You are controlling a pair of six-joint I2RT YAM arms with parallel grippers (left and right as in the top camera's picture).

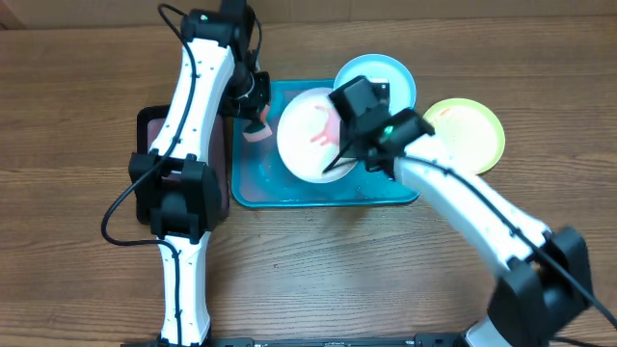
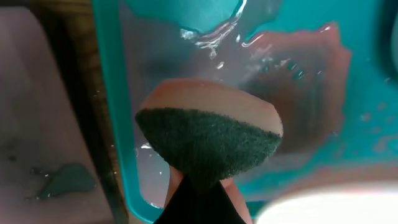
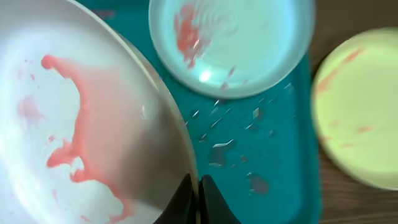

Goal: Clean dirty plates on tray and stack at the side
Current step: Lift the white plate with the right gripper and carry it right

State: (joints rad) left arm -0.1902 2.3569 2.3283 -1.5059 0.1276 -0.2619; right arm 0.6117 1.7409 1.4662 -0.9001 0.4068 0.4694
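1. The right jaws are pressed together on the rim of the white plate. They hold it tilted over the tray, and a red smear runs across its face.
2. The left jaws pinch a sponge, its green scrub side toward the wrist camera. It hangs just above the wet left end of the tray, near the white plate but apart from it.
3. The blue plate lies at the tray's far right corner, smeared red. The yellow-green plate sits on the tabletop just beside the tray, also streaked.
4. A black tray lies on the other side, under the left arm.
5. I'd say scrubbing the white plate is the step in hand, with nothing stacked clean yet. Next the sponge must cross onto the smear while the right jaws steady the plate. Too hard a push could lever the rim out of that thin pinch.
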